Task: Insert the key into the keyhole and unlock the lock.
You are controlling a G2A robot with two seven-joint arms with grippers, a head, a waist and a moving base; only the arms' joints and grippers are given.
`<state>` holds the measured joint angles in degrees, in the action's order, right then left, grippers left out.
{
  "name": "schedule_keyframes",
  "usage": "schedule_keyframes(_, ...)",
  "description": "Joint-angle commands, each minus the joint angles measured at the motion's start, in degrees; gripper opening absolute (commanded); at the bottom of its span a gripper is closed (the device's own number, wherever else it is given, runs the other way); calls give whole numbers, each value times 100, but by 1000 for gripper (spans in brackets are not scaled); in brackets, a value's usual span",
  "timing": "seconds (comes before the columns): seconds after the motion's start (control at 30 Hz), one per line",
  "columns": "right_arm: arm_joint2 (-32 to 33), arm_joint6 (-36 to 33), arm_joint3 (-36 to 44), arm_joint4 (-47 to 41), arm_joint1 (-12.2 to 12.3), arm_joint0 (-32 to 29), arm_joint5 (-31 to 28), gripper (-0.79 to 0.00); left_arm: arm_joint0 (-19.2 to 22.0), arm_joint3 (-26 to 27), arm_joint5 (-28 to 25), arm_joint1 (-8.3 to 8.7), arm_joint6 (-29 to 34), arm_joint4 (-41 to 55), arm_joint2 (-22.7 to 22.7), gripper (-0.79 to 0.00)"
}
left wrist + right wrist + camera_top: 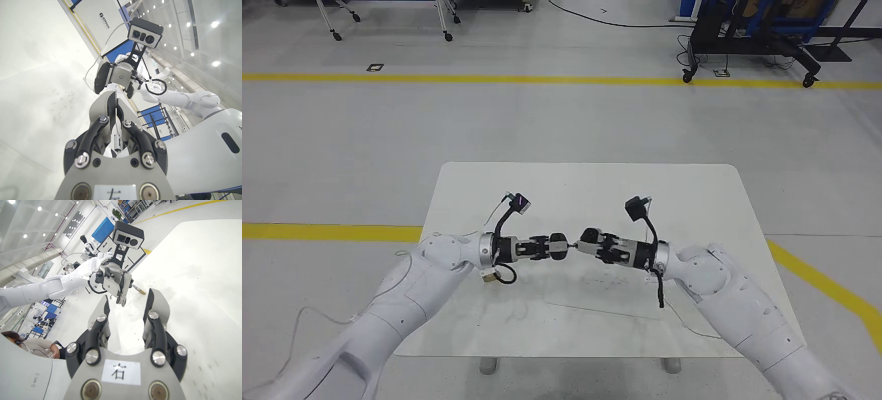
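- We see the left tool point(115, 103) clamped tight on a thin key point(115, 93).
- Right tool point(129, 301) is spread wide, gripping nothing, facing it above the worktop point(682, 200).

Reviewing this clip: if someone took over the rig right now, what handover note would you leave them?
The left end effector is shut on a thin flat metal piece, apparently the key, edge-on between its pads.
The right end effector is open and empty, facing the left one above the middle of the table.
A small brass piece, possibly the lock, sits beside the left end effector; I cannot tell whether it lies on the table or hangs.
Done: key gripped. Left: secure the lock, insert the key, turn it.
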<state>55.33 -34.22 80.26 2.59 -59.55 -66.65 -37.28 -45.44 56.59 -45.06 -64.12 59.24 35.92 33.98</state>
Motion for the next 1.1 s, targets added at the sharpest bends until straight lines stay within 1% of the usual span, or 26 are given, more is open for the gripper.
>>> schedule_keyframes(0.0, -8, -16, -18, -35, -9, 11, -5, -591, 19, 2, -21, 8, -22, -22, -59, -785)
schedule_keyframes(0.13, -18, -78, -53, -87, -23, 22, -2, -643, 61, -11, -66, 27, -67, -6, -159, -785)
schedule_keyframes(0.17, -18, -105, -58, -109, -26, 27, -11, -705, 76, -21, -75, 31, -76, -5, -181, -785)
schedule_keyframes(0.2, -16, -121, -65, -124, -28, 30, -20, -785, 93, -39, -88, 35, -89, -20, -204, -785)
schedule_keyframes(0.37, -14, -184, -98, -228, -40, 24, -135, -785, 156, -166, -243, 35, -244, -107, -310, -785)
schedule_keyframes(0.4, -13, -189, -105, -250, -43, 22, -160, -785, 171, -198, -273, 31, -274, -134, -331, -533)
schedule_keyframes(0.43, -12, -193, -112, -281, -46, 18, -200, -785, 183, -223, -291, 26, -292, -155, -357, -209)
schedule_keyframes(0.47, -5, -198, -129, -303, -47, 15, -229, -785, 200, -251, -306, 20, -307, -177, -381, 0)
schedule_keyframes(0.5, 6, -199, -141, -322, -48, 13, -258, -785, 215, -266, -322, 12, -324, -203, -409, -148)
schedule_keyframes(0.53, 19, -199, -156, -335, -48, 7, -291, -785, 226, -284, -341, 6, -342, -209, -432, -86)
schedule_keyframes(0.57, 35, -196, -175, -349, -46, -1, -317, -785, 238, -303, -366, 0, -367, -212, -449, 0)
schedule_keyframes(0.7, 164, -113, -274, -379, -26, -68, -463, -785, 246, -358, -516, -11, -517, 95, -421, 0)
schedule_keyframes(0.8, 375, 14, -373, -456, 17, -200, -706, -785, 233, -251, -615, 62, -616, 259, -330, 0)
schedule_keyframes(0.87, 522, 64, -436, -518, 51, -302, -882, -785, 223, -249, -766, 161, -766, 120, -227, 0)
schedule_keyframes(0.97, 746, 161, -552, -615, 100, -445, -1106, -785, 223, -236, -1038, 373, -1039, -296, 24, 0)
schedule_keyframes(1.03, 899, 250, -645, -672, 129, -527, -1253, -785, 279, -346, -1172, 515, -1221, -959, 269, 0)
schedule_keyframes(1.07, 964, 322, -673, -733, 138, -575, -1338, -785, 321, -324, -1083, 571, -1368, -1417, 388, 0)
